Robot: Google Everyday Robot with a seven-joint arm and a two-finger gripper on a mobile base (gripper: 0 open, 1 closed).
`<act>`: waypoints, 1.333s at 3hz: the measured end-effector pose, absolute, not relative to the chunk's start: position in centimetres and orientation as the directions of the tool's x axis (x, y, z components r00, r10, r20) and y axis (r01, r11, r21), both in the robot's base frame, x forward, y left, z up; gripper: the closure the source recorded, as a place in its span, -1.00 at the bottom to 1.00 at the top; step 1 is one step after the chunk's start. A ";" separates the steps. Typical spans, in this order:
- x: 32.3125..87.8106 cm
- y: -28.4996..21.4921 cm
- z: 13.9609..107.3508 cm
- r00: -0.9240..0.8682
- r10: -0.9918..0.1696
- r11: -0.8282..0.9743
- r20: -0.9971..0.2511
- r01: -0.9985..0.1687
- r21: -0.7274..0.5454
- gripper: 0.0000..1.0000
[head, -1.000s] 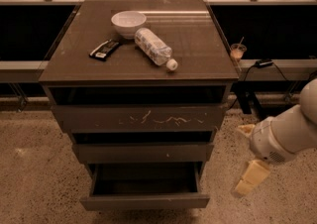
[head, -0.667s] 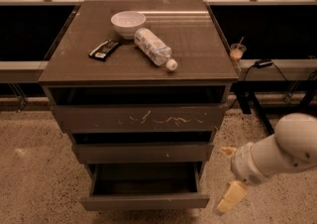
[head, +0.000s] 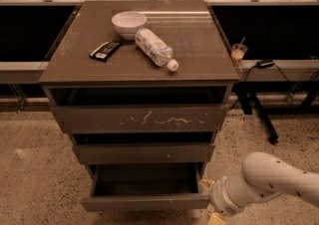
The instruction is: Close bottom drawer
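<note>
Bottom drawer (head: 144,202), lowest of 3, stands pulled out toward near side; rigid, handleless, prob. light w/ shallow box, so push flat front at mid-width; gripper (head: 213,211) low by its right front corner, spread open.

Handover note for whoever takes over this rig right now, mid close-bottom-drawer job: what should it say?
Hand: low, beside the right front corner of the bottom drawer; contact unclear.
Bottom drawer: pulled out, its box open to view.
Done: hand is near the drawer; drawer not closed.
Left: set the hand against the drawer front and push it fully in.
</note>
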State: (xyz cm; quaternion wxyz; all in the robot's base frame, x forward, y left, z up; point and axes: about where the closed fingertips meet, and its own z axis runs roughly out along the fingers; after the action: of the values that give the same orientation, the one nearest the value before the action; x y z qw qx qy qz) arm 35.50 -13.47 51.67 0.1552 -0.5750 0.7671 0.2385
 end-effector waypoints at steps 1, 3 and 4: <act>35.6 -13.5 51.6 -0.288 -0.809 0.225 -0.513 -0.957 0.183 -1.00; 40.2 -13.1 45.0 -0.144 -0.750 0.203 -0.646 -0.979 -0.017 -1.00; 39.2 -14.4 44.9 -0.104 -0.739 0.199 -0.666 -0.978 -0.069 -1.00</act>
State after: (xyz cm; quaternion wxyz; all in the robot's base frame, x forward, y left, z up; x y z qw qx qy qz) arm 39.16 -14.38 44.91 0.2968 -0.6000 0.7153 0.2009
